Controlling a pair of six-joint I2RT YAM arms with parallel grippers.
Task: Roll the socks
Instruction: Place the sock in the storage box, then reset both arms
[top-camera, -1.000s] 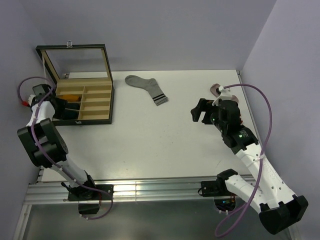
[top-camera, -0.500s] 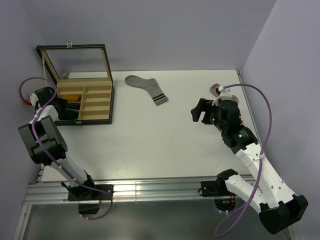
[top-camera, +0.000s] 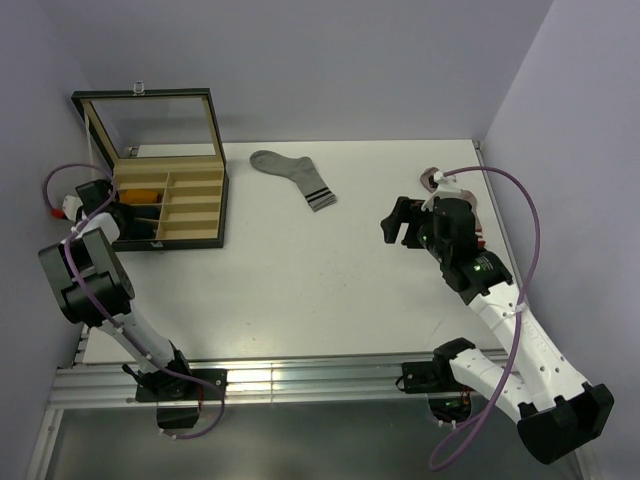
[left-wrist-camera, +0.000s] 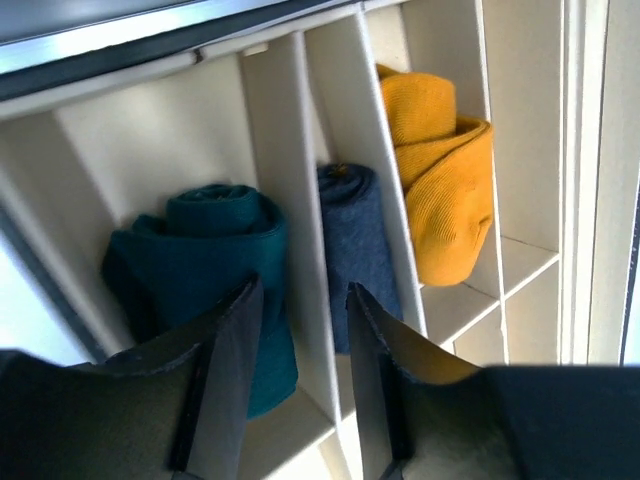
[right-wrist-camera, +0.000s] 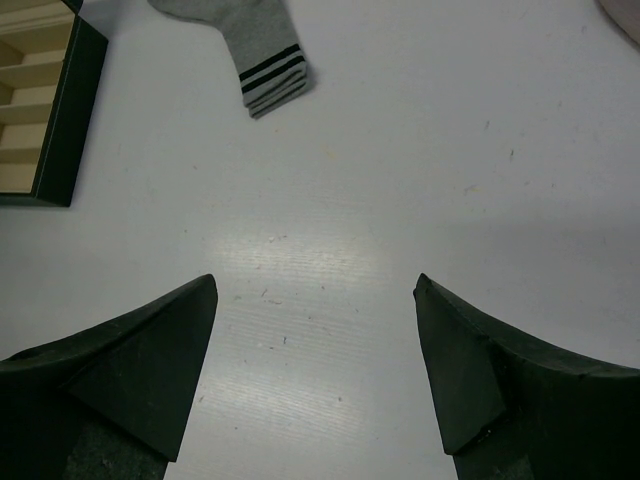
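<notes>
1. Left gripper (left-wrist-camera: 302, 300): at the left end of the box, pointing into it. Its jaws stand partly apart with nothing between them. In the left wrist view they frame the lower end of a divider (left-wrist-camera: 290, 200). The left finger overlaps the teal sock in that view; whether it touches it cannot be told.

2. Box (top-camera: 222, 205): dark-framed, pale interior with slim compartments, at the table's far left. The glass lid (top-camera: 145, 95) stands raised at the back.
 - Teal sock (left-wrist-camera: 215, 250): rolled, in the leftmost of three neighbouring compartments seen by the left wrist.
 - Navy sock (left-wrist-camera: 350, 240): rolled, in the middle compartment, just across the divider from the teal one.
 - Mustard sock (left-wrist-camera: 445, 190): rolled, in the next compartment to the right.

3. Grey sock (top-camera: 295, 178): dark stripes at the cuff. It lies flat and unrolled on the table (top-camera: 300, 280), right of the box and apart from it.

4. Right gripper (right-wrist-camera: 315, 285): jaws spread wide and holding nothing, above bare tabletop right of centre.

5. Pinkish sock (top-camera: 432, 180): near the table's far right edge, mostly hidden behind the right arm.
</notes>
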